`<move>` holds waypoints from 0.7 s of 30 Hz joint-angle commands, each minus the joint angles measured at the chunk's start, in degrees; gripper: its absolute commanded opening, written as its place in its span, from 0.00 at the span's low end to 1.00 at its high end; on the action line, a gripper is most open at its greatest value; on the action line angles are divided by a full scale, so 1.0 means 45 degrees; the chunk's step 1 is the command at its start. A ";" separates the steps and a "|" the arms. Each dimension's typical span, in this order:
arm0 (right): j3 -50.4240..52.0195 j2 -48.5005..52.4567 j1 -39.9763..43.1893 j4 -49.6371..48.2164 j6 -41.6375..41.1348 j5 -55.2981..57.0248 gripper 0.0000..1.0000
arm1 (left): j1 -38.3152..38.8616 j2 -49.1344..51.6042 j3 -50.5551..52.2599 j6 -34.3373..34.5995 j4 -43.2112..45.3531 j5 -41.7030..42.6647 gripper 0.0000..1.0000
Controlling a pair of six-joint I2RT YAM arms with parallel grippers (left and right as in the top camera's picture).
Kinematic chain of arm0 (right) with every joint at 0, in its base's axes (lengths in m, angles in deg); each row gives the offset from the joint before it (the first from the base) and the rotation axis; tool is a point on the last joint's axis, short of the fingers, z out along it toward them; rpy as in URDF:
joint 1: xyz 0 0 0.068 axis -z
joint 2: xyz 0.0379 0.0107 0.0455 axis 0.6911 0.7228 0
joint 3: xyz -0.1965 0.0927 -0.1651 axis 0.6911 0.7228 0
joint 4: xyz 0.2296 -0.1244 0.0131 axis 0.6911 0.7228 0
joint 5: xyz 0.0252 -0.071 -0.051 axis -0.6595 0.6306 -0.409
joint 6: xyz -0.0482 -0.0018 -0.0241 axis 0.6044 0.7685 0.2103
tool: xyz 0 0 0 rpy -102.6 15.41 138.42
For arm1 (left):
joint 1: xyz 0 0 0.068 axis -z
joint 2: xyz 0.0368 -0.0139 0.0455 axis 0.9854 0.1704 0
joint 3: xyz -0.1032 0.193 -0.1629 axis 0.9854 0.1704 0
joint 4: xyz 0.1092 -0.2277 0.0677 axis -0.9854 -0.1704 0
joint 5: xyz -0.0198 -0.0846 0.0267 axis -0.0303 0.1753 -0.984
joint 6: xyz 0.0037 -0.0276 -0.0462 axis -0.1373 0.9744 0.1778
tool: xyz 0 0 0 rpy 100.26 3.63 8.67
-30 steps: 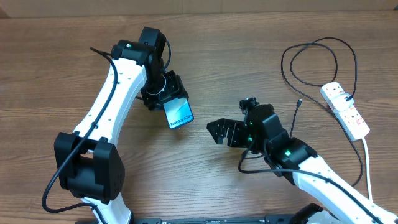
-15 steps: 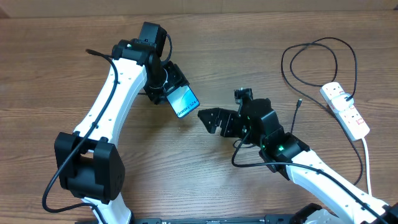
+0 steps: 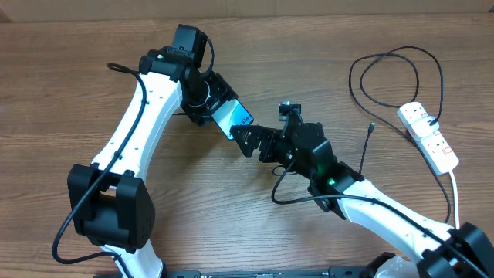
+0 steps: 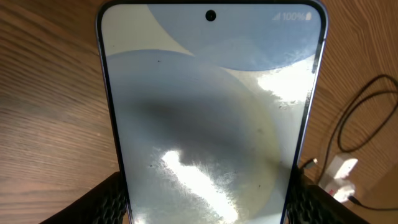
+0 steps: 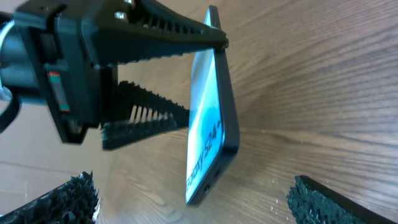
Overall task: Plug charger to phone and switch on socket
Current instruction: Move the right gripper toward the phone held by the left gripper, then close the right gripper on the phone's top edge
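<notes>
My left gripper (image 3: 224,114) is clamped on the phone (image 3: 235,117) - one finger (image 4: 111,200) on each long side. The phone is up off the table (image 3: 69,85), tilted, with its blue screen facing up. In the right wrist view I see it edge-on, its bottom end poking out toward me.

My right gripper (image 3: 248,140) is spread wide and holds nothing. Its fingertips sit just beside the phone's bottom end, one on each side.

The charger (image 3: 371,126) lies in loops far off on the right side of the table. The white socket (image 3: 430,135) lies there too - well apart from both grippers.
</notes>
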 commanded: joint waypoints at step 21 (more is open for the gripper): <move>-0.0112 0.0952 -0.0063 -0.2176 -0.0976 0.1219 0.57 | 0.1258 0.0019 -0.0374 0.0889 0.0345 0.1083 0.42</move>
